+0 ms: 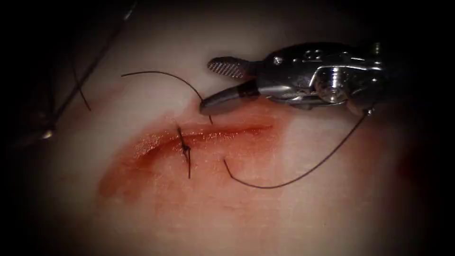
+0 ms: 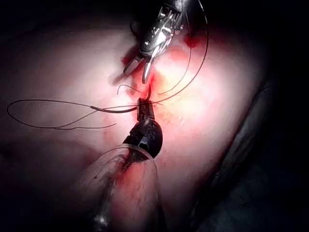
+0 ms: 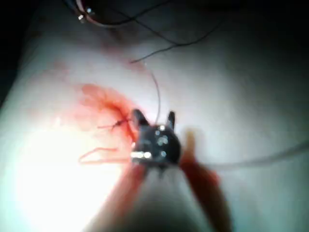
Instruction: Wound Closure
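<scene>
Right arm's silver needle driver tool (image 1: pixel 215 87) hovering upper centre, jaws gaping, grasping nothing. Thin dark thread (image 1: pixel 161 74) arcing leftward from lower jaw tip. Knotted stitch (image 1: pixel 185 149) crossing red cut (image 1: pixel 222 132) just below. Needle not discernible.

The tissue (image 1: pixel 303 208) carries loose thread (image 1: pixel 294 178) and red fluid (image 1: pixel 142 163) (around the cut (image 1: pixel 222 132)), perhaps wet.

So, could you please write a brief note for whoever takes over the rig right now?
Right tool: open, holding nothing, above the cut on the tissue; thread runs past its lower jaw.
Left tool: its hold cannot be told; a curved piece beside its tip may be the needle, apparently not in the tissue.
Done: one knotted stitch crosses the cut.
Left: to the right of it a thread is through both edges of the cut, not yet tied; the rest is unstitched.
</scene>
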Controlling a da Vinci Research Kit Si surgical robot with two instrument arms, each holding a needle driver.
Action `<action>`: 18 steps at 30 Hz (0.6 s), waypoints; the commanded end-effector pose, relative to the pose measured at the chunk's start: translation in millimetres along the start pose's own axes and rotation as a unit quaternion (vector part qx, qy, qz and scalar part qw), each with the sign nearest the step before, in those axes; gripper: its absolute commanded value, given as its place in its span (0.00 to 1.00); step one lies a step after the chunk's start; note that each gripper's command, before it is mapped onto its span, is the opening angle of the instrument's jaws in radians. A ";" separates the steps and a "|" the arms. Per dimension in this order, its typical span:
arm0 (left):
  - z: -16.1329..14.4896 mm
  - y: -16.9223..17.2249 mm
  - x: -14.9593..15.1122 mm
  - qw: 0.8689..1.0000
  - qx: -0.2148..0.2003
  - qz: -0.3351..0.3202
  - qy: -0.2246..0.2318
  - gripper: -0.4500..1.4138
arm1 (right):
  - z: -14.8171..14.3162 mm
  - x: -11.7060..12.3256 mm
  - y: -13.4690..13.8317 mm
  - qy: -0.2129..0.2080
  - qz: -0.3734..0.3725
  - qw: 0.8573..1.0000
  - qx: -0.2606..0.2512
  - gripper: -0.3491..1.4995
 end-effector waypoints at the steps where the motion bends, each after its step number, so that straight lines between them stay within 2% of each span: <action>1: 0.6 0.5 -0.4 1.000 -0.001 -0.001 0.000 0.00 | 1.7 -0.3 0.0 -0.001 -0.004 1.000 -0.004 0.65; 3: 0.6 0.5 -0.4 1.000 -0.001 -0.001 0.000 0.00 | 2.6 -0.6 0.3 -0.005 -0.002 1.000 -0.010 0.64; 5: 0.6 0.5 -0.4 1.000 -0.001 -0.001 0.000 0.00 | 3.6 -0.9 0.7 -0.010 0.000 1.000 -0.015 0.51; 6: 0.6 0.5 -0.4 1.000 -0.001 -0.001 0.000 0.00 | 3.8 -0.9 0.7 -0.010 0.000 1.000 -0.016 0.35; 7: 0.6 0.5 -0.4 1.000 -0.001 -0.001 0.000 0.00 | 4.1 -1.0 0.8 -0.011 0.003 1.000 -0.017 0.05; 8: 0.5 0.5 -0.4 1.000 -0.001 -0.001 0.000 0.00 | 4.3 -0.9 0.8 -0.011 0.003 1.000 -0.018 0.00; 13: 0.4 0.5 -0.4 1.000 -0.002 -0.001 0.001 0.00 | 3.3 -0.5 0.9 -0.008 0.008 1.000 -0.019 0.00; 16: 0.5 0.6 -0.5 1.000 -0.001 0.000 0.000 0.00 | 1.2 0.5 2.0 0.021 0.015 0.998 -0.065 0.00; 18: 0.5 0.6 -0.6 1.000 -0.001 0.000 -0.001 0.00 | 0.3 1.1 2.4 0.032 0.020 0.997 -0.074 0.00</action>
